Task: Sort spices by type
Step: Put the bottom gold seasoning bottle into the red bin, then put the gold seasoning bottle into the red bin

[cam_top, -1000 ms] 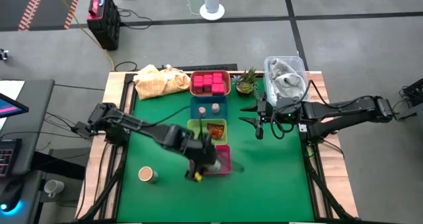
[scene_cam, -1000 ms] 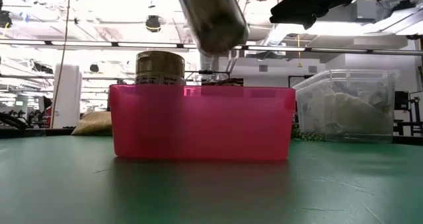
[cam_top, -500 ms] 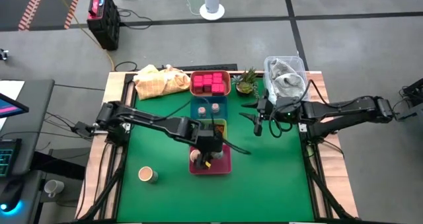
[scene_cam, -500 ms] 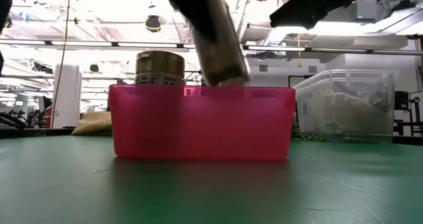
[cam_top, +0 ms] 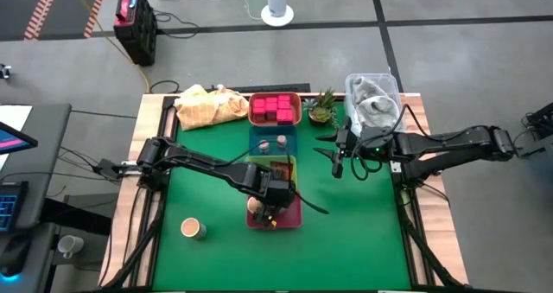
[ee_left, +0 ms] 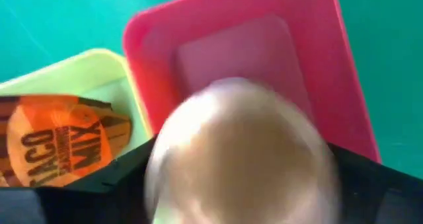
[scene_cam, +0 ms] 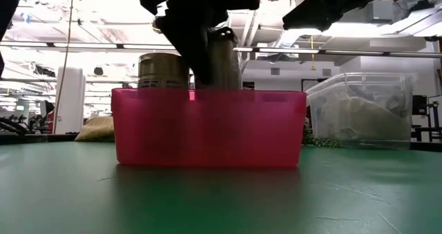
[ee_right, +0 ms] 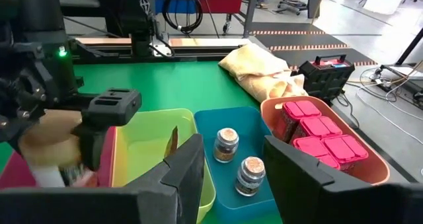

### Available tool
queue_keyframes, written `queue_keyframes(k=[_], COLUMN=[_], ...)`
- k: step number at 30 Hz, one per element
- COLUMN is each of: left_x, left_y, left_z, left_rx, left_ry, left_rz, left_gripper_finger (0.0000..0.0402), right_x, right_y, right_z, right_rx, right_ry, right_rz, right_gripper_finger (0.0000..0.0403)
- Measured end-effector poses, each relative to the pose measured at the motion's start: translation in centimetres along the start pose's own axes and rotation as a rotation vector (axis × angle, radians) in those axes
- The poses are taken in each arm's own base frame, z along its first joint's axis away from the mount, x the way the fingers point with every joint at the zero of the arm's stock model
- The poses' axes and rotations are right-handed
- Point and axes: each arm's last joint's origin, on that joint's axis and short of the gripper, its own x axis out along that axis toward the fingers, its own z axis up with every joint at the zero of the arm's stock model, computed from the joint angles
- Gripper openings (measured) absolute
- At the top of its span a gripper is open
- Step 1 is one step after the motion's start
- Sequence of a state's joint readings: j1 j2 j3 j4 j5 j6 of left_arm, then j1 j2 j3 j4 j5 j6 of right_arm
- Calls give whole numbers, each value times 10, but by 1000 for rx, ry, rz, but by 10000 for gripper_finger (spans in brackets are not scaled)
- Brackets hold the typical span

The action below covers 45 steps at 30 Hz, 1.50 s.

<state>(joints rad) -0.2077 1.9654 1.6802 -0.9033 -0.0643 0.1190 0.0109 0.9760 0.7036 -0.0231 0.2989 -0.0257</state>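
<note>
Round tan-topped jar (ee_left: 241, 154) stands inside glossy pink rectangular tray (ee_left: 231, 32).

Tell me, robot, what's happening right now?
Left pincer releasing round tan-topped jar into pink rectangular tray. Right pincer waiting, open, beside trays. Nothing blocking.

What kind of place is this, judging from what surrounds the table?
Probably a robotics lab or workshop hall: a bare concrete floor with cables, exposed ceiling lights and pipes, and metal frames and carts beyond the green table.
</note>
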Motion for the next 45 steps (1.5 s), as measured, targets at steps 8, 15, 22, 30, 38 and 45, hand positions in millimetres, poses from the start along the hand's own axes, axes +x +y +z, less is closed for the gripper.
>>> queue_keyframes(k=[8, 15, 22, 30, 38, 45], left_x=[2, -67, -102, -93, -79, -57], left_y=[-4, -10, -51, -119, -155, -159], left_z=[4, 14, -23, -72, -99, -123], left_rx=[18, 57, -41, -82, -70, -86], left_ry=[-25, -194, -42, 281, 357, 494], left_rz=[-1, 104, 40, 46, 72, 40], left_gripper_finger=[359, 356, 356, 356, 358, 358], right_x=[0, 0, 0, 0, 0, 0], right_y=[0, 0, 1, 1, 0, 0], right_z=[0, -1, -1, -1, 0, 0], right_rx=[3, 0, -2, 24, 30, 29], right_ry=[0, 5, 13, 6, -2, -2], right_rz=[0, 2, 3, 3, 3, 3], right_gripper_finger=[182, 182, 182, 182, 182, 182])
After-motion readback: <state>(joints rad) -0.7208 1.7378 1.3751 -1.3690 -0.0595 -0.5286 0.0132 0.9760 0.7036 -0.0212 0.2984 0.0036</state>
